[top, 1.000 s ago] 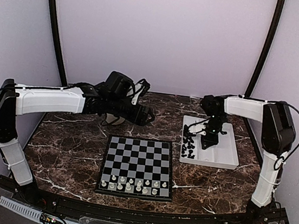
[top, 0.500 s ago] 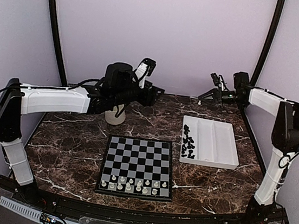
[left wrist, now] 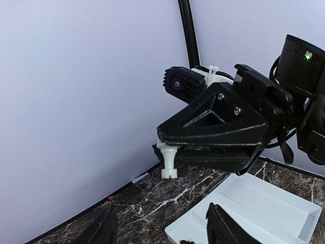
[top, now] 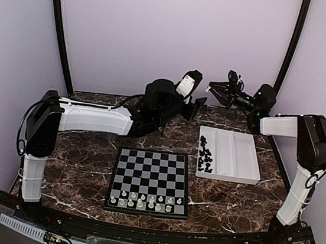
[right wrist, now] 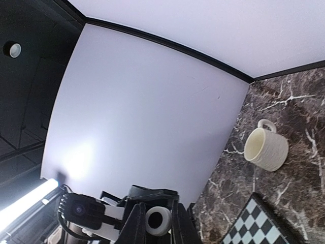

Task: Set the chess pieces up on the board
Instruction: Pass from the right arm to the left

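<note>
A mid-air handover appears to be the step in hand. The right end effector point(right wrist: 157, 212) is clenched on a white chessman point(left wrist: 168, 161), which seems to be gripped at its round base, so that the stem and head hang clear below the fingers. The left end effector point(left wrist: 162, 226) is held just below and in front, jaws apart, with nothing between them.

For a clean transfer, the exposed stem should be enclosed squarely and pinched firmly before the right grip is released. The piece is tiny and smooth, so a tilted pinch could let it slip onto the worktop point(top: 81, 159).

The chessboard point(top: 151, 169) lies flat at the near centre. A handful of white pieces point(top: 141, 201) stand on its two nearest rows, and the other rows are bare. Black pieces point(top: 205, 155) are heaped in the left compartment of the white tray point(top: 242, 163), just right of the board.
</note>
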